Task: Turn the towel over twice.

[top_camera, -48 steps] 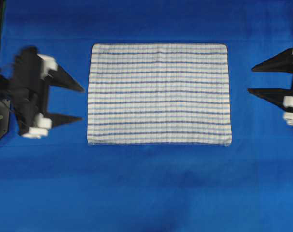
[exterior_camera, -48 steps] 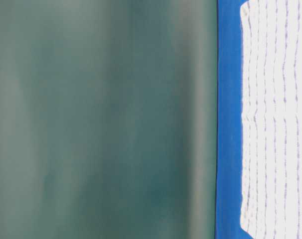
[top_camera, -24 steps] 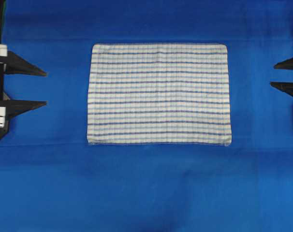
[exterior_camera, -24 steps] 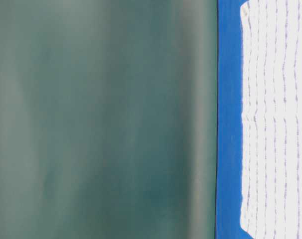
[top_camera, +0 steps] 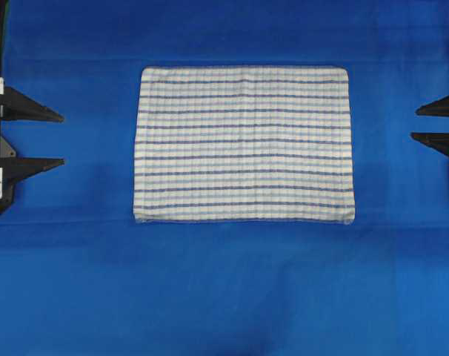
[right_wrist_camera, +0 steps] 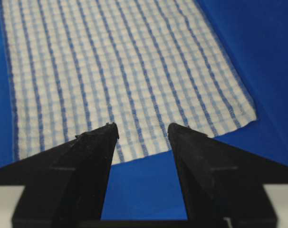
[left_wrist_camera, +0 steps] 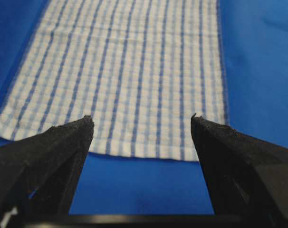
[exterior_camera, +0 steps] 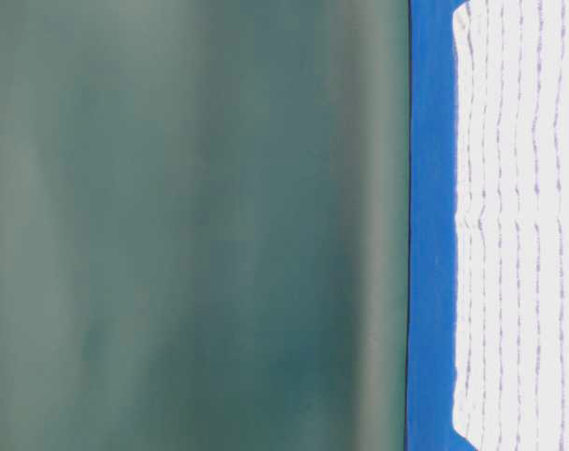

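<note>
The left gripper (top_camera: 61, 139) sits at the left edge in the overhead view. Its two black pointed fingers (top_camera: 32, 113) are wide apart and hold nothing. The right gripper (top_camera: 416, 124) sits at the right edge. Its two black fingers (top_camera: 441, 106) are apart too, and nothing is between them. Both point toward the middle.

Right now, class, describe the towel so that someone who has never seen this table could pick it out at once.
A plain blue cloth covers the whole table. Near its middle, between the open left gripper and right gripper, lies the towel, flat and touched by neither. It alone is white, crossed by thin dark-blue and light-blue stripes forming a faint grid.
</note>
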Controlling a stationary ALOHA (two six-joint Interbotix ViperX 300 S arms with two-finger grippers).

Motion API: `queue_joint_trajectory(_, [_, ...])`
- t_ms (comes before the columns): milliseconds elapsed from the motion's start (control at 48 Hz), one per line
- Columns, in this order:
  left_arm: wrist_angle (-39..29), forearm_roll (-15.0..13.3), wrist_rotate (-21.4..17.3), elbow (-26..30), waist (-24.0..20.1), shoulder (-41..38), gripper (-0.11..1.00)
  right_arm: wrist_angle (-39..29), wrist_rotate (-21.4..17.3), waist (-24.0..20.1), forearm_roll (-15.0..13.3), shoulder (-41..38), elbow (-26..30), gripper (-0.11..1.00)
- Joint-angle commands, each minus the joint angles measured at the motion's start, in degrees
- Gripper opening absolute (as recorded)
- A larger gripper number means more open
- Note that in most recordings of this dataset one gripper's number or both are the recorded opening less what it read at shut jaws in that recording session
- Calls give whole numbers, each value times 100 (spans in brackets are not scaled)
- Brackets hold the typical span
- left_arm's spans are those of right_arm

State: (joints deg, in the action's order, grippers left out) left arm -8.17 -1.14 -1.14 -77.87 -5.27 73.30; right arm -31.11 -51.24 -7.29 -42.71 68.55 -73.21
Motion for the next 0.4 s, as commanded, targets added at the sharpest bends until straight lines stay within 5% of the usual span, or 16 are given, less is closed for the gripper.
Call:
queue_joint_trajectory(0, [70, -9, 0, 62, -18, -44, 78, 44, -9, 9, -18, -70, 79, 55])
queue_joint_trajectory(375, [70, 0, 9, 53, -158, -44, 78, 53, 0, 9, -26, -79, 79, 55])
